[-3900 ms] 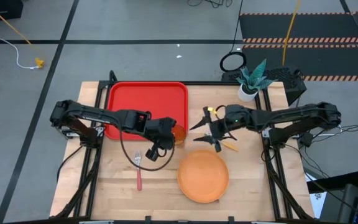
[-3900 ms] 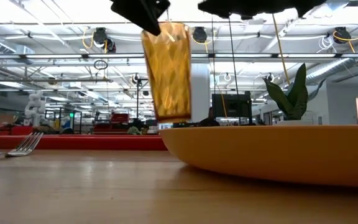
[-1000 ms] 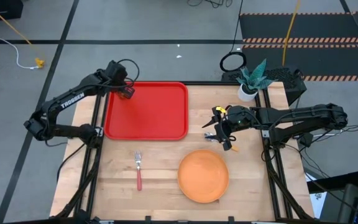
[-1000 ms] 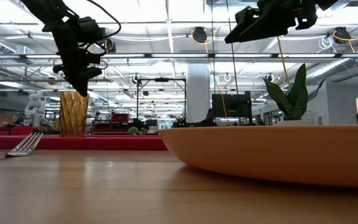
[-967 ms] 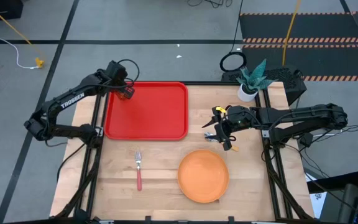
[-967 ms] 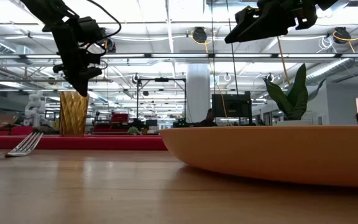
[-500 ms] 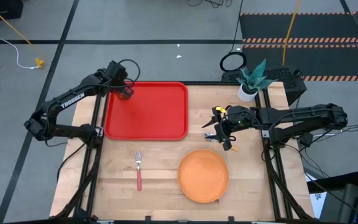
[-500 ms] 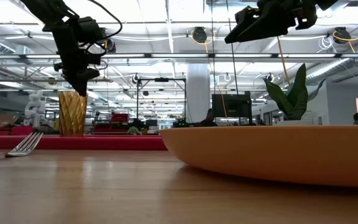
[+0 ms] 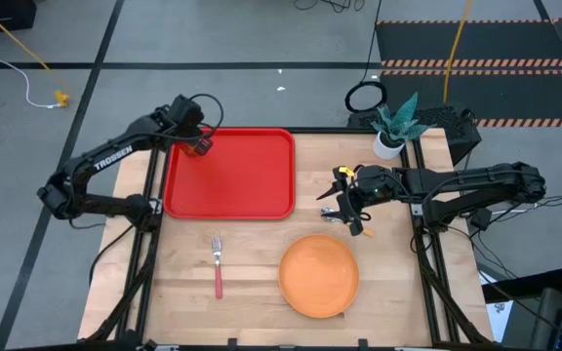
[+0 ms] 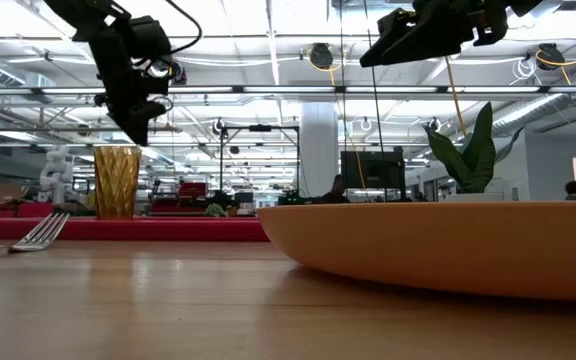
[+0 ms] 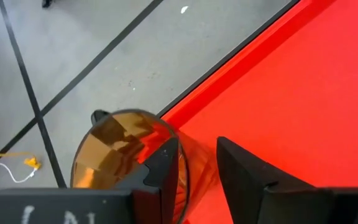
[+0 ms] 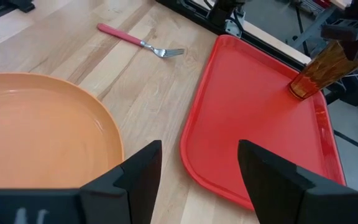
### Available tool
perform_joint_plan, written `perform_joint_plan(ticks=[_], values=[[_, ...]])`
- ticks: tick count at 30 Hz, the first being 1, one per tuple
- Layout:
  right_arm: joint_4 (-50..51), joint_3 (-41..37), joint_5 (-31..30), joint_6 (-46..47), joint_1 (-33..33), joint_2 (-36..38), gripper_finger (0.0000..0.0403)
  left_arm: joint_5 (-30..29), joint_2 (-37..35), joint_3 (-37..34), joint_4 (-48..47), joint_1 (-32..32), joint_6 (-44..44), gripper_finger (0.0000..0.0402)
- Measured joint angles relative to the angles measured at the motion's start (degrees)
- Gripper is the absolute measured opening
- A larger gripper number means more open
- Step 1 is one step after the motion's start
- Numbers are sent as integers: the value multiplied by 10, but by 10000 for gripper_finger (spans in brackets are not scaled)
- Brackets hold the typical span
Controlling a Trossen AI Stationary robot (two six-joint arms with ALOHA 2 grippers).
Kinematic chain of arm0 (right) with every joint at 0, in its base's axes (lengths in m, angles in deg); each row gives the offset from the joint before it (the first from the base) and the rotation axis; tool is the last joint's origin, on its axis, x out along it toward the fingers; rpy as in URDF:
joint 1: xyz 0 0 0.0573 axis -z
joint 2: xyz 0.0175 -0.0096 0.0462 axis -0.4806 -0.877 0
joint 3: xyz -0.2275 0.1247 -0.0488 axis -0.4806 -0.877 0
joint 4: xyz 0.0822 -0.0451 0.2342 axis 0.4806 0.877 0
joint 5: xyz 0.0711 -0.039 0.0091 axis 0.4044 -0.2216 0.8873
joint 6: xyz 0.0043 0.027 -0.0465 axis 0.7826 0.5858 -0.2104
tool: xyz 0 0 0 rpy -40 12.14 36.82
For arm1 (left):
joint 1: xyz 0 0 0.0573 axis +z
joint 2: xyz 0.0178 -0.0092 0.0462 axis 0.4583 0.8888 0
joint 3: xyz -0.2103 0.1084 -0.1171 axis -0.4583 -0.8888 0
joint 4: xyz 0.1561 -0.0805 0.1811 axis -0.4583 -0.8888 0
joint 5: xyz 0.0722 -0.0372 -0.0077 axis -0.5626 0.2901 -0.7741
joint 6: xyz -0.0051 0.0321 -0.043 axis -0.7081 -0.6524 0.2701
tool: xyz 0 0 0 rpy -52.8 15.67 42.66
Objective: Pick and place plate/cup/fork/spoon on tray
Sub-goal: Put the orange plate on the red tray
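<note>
The amber cup (image 10: pixel 116 182) stands upright on its base in the red tray's far left corner (image 12: pixel 319 70). My left gripper (image 10: pixel 138 135) is open just above the cup's rim. In the left wrist view one finger (image 11: pixel 165 163) shows in front of the cup (image 11: pixel 117 149), and I see no contact. My right gripper (image 9: pixel 344 208) is open and empty, up in the air between the tray (image 9: pixel 232 205) and the plant. The orange plate (image 9: pixel 319 276) lies near the front edge. The fork (image 9: pixel 217 265) lies left of the plate. The spoon lies under my right gripper.
A white pot with a green plant (image 9: pixel 390 141) stands at the table's far right corner. Most of the tray's floor (image 12: pixel 253 118) is bare. Bare wood lies between the fork (image 12: pixel 138 40), the plate (image 12: pixel 36 137) and the tray.
My left gripper has moved toward the table's far left corner and set down the cup. The cup stands upright on the tray.
</note>
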Motion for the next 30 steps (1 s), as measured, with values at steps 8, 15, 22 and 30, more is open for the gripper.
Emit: perform_joint_plan(ticks=[8, 15, 22, 30], values=[[1, 0, 0, 16, 0, 0, 203, 3, 0, 83, -86, -29, 57, 113], [7, 0, 0, 50, -1, 0, 203, 49, 0, 137, -185, -79, 153, 113], [19, 0, 0, 90, -34, 0, 203, 122, 0, 142, -213, -179, 219, 113], [45, 0, 0, 144, -130, 0, 203, 137, 0, 142, -200, -345, 285, 113]])
